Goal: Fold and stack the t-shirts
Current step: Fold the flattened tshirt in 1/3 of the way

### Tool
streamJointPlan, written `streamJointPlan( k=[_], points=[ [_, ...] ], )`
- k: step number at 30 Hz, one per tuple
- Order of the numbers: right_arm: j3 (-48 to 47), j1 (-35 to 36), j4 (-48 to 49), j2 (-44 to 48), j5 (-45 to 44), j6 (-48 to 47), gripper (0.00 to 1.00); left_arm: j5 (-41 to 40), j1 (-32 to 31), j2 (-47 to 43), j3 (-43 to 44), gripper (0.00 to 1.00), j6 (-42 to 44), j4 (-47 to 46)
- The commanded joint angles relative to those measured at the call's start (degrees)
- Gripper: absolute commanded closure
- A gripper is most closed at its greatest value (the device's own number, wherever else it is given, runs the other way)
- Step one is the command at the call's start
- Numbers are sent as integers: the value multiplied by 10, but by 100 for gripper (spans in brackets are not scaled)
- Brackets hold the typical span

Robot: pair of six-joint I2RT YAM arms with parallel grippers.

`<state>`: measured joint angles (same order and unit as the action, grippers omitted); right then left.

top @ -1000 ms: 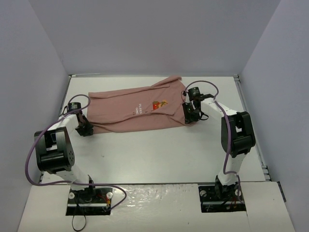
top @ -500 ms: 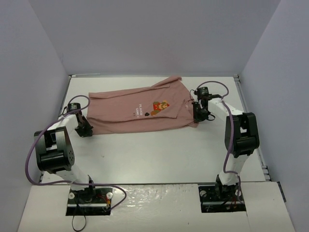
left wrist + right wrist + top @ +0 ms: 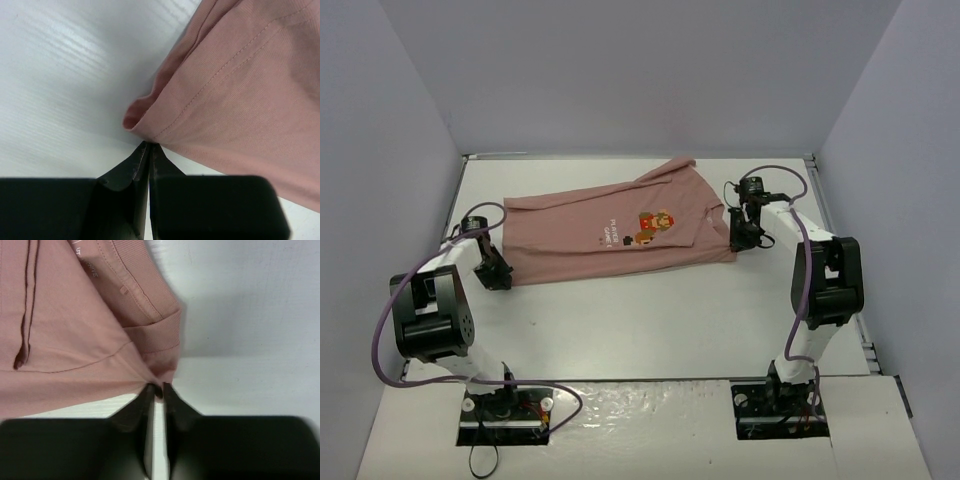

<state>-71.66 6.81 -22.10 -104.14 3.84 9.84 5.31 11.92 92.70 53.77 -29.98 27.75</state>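
Note:
The dusty-pink t-shirt (image 3: 610, 232) lies stretched across the far half of the white table, folded lengthwise, its orange chest graphic and white lettering facing up. My left gripper (image 3: 501, 277) is shut on the shirt's near-left hem corner; in the left wrist view the cloth (image 3: 240, 90) runs out from between the closed tips (image 3: 149, 146). My right gripper (image 3: 737, 240) is shut on the near-right corner by the collar; in the right wrist view the shirt (image 3: 75, 340) is pinched at the tips (image 3: 158, 388).
The white table (image 3: 650, 310) is walled by grey panels on three sides. A metal rail (image 3: 840, 250) runs along the right edge. Purple cables loop over both arms.
My right gripper has moved right with the shirt's corner, pulling the shirt out longer and flatter. The left gripper has shifted slightly nearer and holds its corner.

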Motion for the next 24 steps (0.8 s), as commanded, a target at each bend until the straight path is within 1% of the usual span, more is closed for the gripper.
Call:
streamJointPlan(
  k=[1, 2, 3, 4, 7, 8, 9, 11, 14, 18, 24],
  points=[
    [-14, -1, -15, 40, 5, 3, 76, -16, 6, -56, 6, 99, 3, 29],
    [-17, 1, -14, 46, 9, 4, 67, -11, 6, -65, 7, 98, -1, 31],
    [-18, 1, -14, 51, 13, 5, 62, -4, 6, -76, 6, 95, -6, 34],
    [-18, 1, -14, 58, 14, 6, 60, 0, 6, -90, 6, 91, -10, 38],
    [-17, -1, -14, 68, 24, 11, 59, 10, 6, -124, 4, 72, -17, 49],
    [-16, -2, -14, 71, 27, 15, 59, 11, 6, -137, 5, 60, -17, 54],
    [-13, -2, -14, 73, 30, 19, 58, 8, 6, -150, 7, 53, -15, 58],
    [-8, -3, -13, 75, 34, 23, 58, -5, 5, -167, 14, 47, -8, 63],
    [-1, -2, -12, 74, 43, 28, 58, -27, 5, -155, 40, 45, 10, 60],
    [4, -3, -12, 83, 49, 32, 59, -25, 4, -88, 78, 45, 34, 52],
    [27, -5, -10, 89, 35, 38, 59, -39, 4, -21, 86, 46, 34, 21]
  ],
)
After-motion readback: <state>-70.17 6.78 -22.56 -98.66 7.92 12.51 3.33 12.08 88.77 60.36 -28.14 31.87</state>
